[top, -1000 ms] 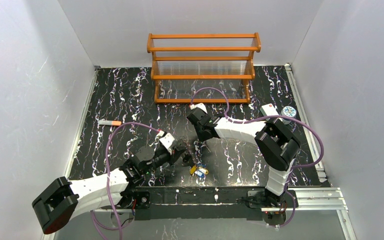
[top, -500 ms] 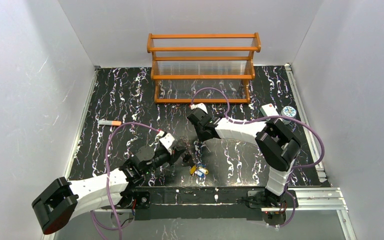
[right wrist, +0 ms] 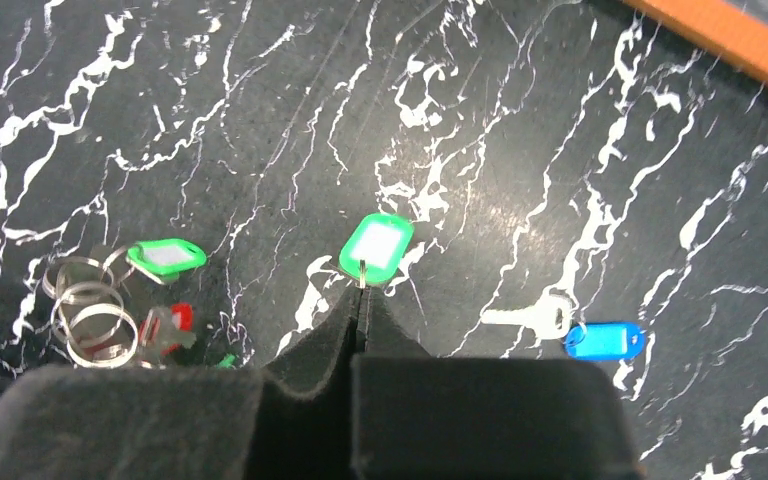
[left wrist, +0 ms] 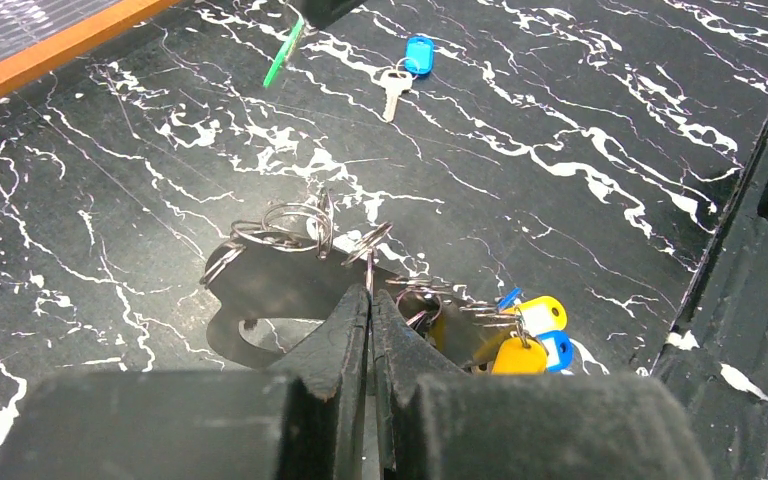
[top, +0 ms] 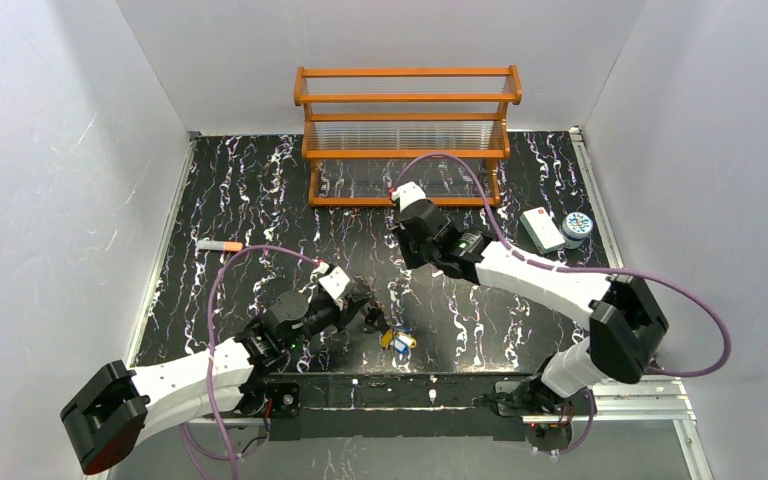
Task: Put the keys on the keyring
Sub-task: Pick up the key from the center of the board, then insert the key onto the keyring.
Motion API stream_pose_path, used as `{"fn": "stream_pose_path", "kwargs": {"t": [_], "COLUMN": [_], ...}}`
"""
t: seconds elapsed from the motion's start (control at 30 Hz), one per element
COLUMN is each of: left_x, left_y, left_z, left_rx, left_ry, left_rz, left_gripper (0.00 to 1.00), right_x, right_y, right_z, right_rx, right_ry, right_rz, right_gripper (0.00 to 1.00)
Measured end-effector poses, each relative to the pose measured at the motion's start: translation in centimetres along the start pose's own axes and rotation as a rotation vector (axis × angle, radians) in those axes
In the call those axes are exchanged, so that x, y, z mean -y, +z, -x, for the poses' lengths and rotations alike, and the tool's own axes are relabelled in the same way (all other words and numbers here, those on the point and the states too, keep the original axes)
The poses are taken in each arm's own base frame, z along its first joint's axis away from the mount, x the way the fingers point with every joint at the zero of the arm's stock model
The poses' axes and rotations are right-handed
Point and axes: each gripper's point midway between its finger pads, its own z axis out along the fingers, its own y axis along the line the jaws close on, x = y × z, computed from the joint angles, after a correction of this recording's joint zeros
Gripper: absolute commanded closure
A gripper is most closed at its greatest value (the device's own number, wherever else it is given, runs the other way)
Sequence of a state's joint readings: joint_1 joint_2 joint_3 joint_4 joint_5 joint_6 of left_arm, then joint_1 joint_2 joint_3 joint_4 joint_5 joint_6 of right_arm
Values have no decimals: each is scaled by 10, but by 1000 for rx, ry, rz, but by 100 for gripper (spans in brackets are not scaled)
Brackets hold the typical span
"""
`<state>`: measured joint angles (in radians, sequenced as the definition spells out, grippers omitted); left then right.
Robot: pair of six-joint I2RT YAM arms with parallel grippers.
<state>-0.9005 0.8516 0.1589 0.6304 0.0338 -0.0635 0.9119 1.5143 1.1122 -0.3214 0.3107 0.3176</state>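
My left gripper is shut on the edge of the flat metal keyring, held just above the table. Small split rings bunch on the keyring to the left. Keys with yellow and blue tags hang or lie to its right. My right gripper is shut on the small ring of a green-tagged key, lifted off the surface. A blue-tagged key lies loose on the table. Another green tag and a red tag sit by the rings.
A wooden rack stands at the back. A white box and a round patterned tin sit at the right. An orange-tipped grey stick lies at the left. The table's near edge is close to the keys.
My right gripper has shut on the green-tagged key's ring and drawn back toward the rack; its elbow has swung right, uncovering the white box. The left arm has barely moved.
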Motion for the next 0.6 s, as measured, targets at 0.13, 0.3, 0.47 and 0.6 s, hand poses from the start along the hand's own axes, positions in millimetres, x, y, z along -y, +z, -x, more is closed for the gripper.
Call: {"fn": "stream_pose_path", "kwargs": {"t": [0.13,0.3,0.47,0.6], "left_x": [-2,-4,-5,-5], "left_y": [-2,-5,-5,-4], "left_z": [0,0,-1,-1], "left_rx": [-9,-21,-29,-33], "left_ry": [16,35,44,45], "left_rz": [9,16,20,20], "left_gripper": [100,100,100,100], "right_x": [0,-5,-20,-35], "right_y": [-14,-23,-38,-52], "right_z": [6,-11,-37,-53], "right_rx": [56,32,-3,-7], "right_ry": [-88,-154,-210,-244], "right_rz": [50,124,279,415], "right_gripper": [99,99,99,99]}}
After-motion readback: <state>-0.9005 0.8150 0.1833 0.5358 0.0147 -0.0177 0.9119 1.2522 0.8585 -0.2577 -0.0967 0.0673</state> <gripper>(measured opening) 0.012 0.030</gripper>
